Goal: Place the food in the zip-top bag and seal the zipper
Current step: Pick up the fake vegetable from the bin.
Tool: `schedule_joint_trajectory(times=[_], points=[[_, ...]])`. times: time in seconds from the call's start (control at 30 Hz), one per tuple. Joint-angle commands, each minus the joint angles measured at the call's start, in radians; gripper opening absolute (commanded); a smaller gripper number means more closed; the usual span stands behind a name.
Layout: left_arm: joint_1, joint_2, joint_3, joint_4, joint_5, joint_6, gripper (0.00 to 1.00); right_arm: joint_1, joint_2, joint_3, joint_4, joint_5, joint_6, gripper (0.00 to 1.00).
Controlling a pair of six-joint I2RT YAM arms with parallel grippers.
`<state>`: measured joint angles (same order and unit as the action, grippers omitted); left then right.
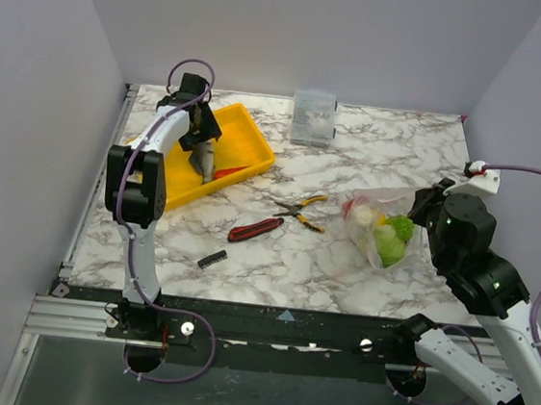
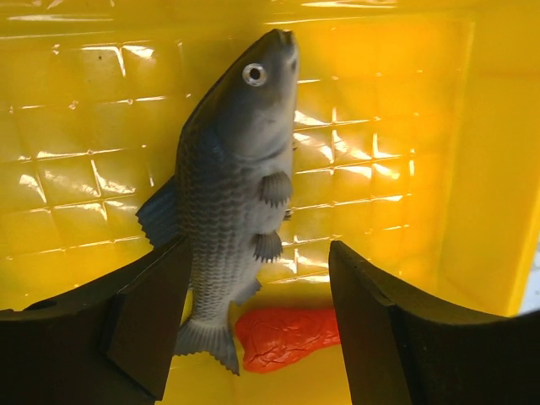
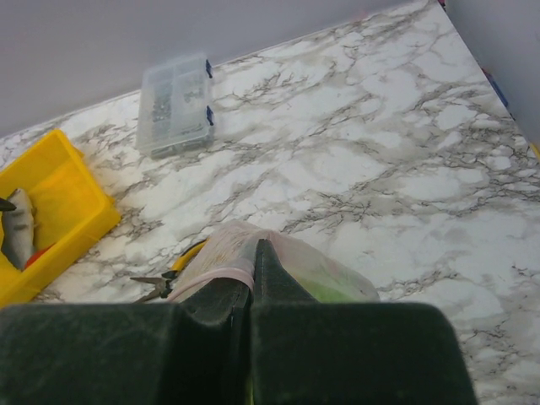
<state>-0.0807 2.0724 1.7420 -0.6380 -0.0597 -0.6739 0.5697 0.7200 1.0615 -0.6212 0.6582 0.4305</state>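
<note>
The grey fish [image 1: 204,163] lies in the yellow tray [image 1: 249,138] at the back left. In the left wrist view the fish [image 2: 232,169] sits between my open fingers, partly hidden by the left one, with a gap to the right one. My left gripper [image 2: 257,253] is open over it, also seen from above [image 1: 202,149]. A red food piece [image 2: 287,337] lies beside the fish's tail. The clear zip-top bag [image 1: 374,231] lies at the right with green and pale food inside. My right gripper [image 3: 253,253] is shut on its pinkish zipper [image 3: 216,275].
Yellow-handled pliers [image 1: 303,211] and a red-handled knife [image 1: 255,228] lie mid-table, left of the bag. A small black piece [image 1: 211,258] lies near the front. A small clear rigid box [image 1: 313,117] stands at the back edge.
</note>
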Motion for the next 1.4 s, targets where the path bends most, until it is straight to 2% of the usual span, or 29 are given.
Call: schedule_joint_trajectory(times=[0.0,0.07,0.2,0.27,0.3,0.37,0.4,0.5,0.57,0.63,0.73,0.8,0.83,0.97,1.17,1.27,1.37], points=[[0.002,0.064,0.112,-0.197,-0.079,-0.010,0.66,0.002,-0.004,0.049,0.073,-0.013,0.025,0.01],[0.002,0.081,0.142,-0.215,-0.073,-0.006,0.66,0.002,-0.001,0.052,0.074,-0.014,0.026,0.00],[0.002,0.144,0.250,-0.352,-0.062,-0.033,0.66,0.002,-0.001,0.059,0.072,-0.016,0.032,0.01],[0.006,0.148,0.241,-0.366,-0.004,-0.053,0.67,0.002,-0.006,0.058,0.075,-0.016,0.035,0.01],[0.013,0.142,0.224,-0.355,0.025,-0.055,0.64,0.002,-0.007,0.058,0.078,-0.017,0.037,0.01],[0.025,0.065,0.110,-0.280,0.026,-0.064,0.62,0.001,-0.007,0.059,0.080,-0.020,0.036,0.01],[0.031,-0.002,0.004,-0.185,0.019,-0.057,0.63,0.002,-0.005,0.062,0.077,-0.022,0.035,0.01],[0.070,-0.164,-0.220,0.026,0.034,-0.032,0.69,0.002,-0.008,0.065,0.064,-0.021,0.038,0.01],[0.110,-0.237,-0.308,0.104,0.058,0.000,0.71,0.002,-0.018,0.056,0.069,-0.023,0.038,0.01],[0.128,-0.283,-0.326,0.103,0.050,0.044,0.77,0.002,-0.026,0.046,0.075,-0.026,0.039,0.01],[0.136,-0.307,-0.293,0.038,0.007,0.127,0.85,0.002,-0.030,0.040,0.080,-0.030,0.039,0.01],[0.142,-0.293,-0.250,-0.037,-0.086,0.175,0.94,0.002,-0.035,0.038,0.082,-0.032,0.042,0.01],[0.147,-0.279,-0.228,-0.073,-0.115,0.202,0.95,0.002,-0.039,0.037,0.084,-0.034,0.041,0.00],[0.165,-0.182,-0.135,-0.179,-0.181,0.259,0.95,0.002,-0.061,0.028,0.101,-0.043,0.039,0.01],[0.164,-0.030,0.033,-0.329,-0.322,0.216,0.92,0.002,-0.073,0.043,0.094,-0.052,0.034,0.01],[0.168,0.007,0.053,-0.354,-0.377,0.217,0.92,0.002,-0.088,0.043,0.088,-0.049,0.038,0.01],[0.173,0.041,0.065,-0.369,-0.370,0.242,0.91,0.002,-0.098,0.040,0.080,-0.046,0.042,0.01]])
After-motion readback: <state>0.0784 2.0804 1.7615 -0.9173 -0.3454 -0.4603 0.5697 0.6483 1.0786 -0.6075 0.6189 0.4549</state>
